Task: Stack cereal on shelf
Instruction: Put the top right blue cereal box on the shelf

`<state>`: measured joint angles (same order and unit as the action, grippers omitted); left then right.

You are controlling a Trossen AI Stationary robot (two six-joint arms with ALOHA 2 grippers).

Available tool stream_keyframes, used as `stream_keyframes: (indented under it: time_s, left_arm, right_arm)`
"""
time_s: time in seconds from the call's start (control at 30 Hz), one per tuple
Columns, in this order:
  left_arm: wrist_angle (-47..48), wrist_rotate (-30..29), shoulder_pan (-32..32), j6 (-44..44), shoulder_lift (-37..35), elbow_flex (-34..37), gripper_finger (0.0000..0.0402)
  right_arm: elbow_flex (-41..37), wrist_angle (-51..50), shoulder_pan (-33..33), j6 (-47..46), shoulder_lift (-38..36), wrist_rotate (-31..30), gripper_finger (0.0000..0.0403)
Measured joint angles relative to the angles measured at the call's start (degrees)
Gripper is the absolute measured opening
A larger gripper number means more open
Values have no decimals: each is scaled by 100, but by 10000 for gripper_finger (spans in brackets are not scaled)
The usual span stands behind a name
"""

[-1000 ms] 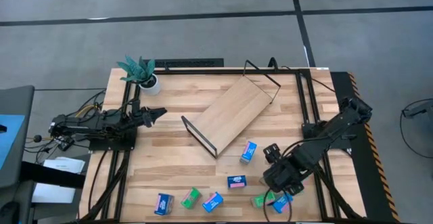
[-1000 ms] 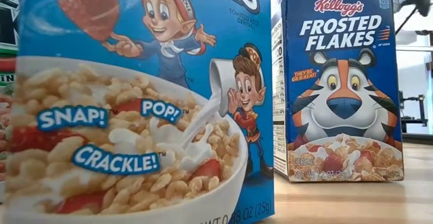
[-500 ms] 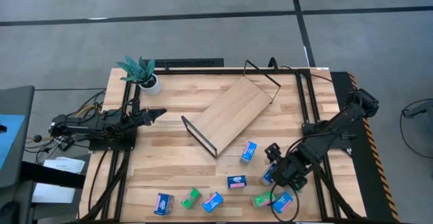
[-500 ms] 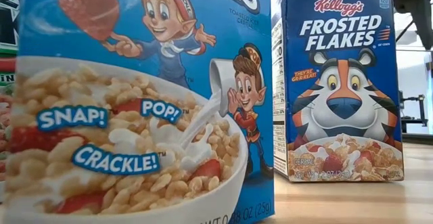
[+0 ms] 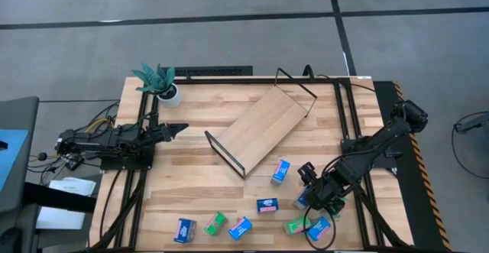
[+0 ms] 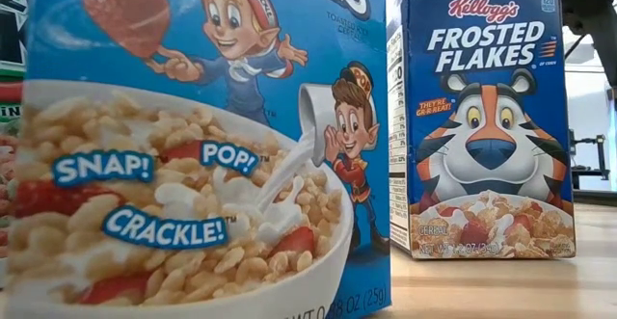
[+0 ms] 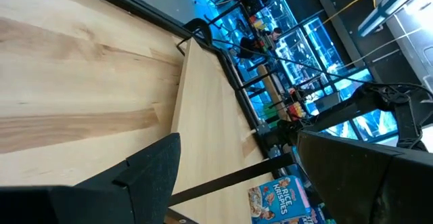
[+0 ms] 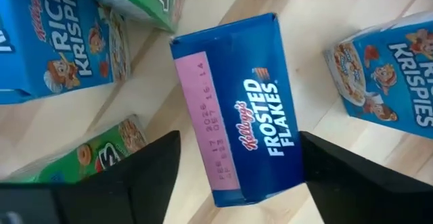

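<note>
The shelf (image 5: pixel 263 129), a light-wood board with black wire ends, lies flat and slantwise on the table's far middle. Several small cereal boxes, blue and green, lie scattered along the near edge. My right gripper (image 5: pixel 309 188) hovers open over a blue Frosted Flakes box (image 8: pixel 237 143) that stands upright on the table (image 8: pixel 318 7). Its fingers stand on either side of the box, and I cannot tell if they touch it. My left gripper (image 5: pixel 177 128) waits open at the table's left, pointing at the shelf (image 7: pixel 210 122).
Around the Frosted Flakes box lie Rice Krispies boxes (image 8: pixel 47 41) (image 8: pixel 385 82) and green boxes (image 8: pixel 81 153). A potted plant (image 5: pixel 160 85) stands at the far left corner. Two boxes (image 6: pixel 193 146) (image 6: pixel 487 117) stand upright close to the low camera.
My right arm has drawn back a little toward the table's far right, and the blue box that it hid in the high view now shows beside the gripper. Since half a second ago it has barely moved.
</note>
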<state>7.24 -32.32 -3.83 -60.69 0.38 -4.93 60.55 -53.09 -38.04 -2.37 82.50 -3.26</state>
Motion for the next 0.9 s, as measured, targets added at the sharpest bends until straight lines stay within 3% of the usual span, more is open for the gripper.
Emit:
stream_keyframes:
  time_s: [0.9]
  left_arm:
    - [134,17,1,-63,0,0,286]
  right_arm:
    - [147,-332,216,-60,-9,-3,185]
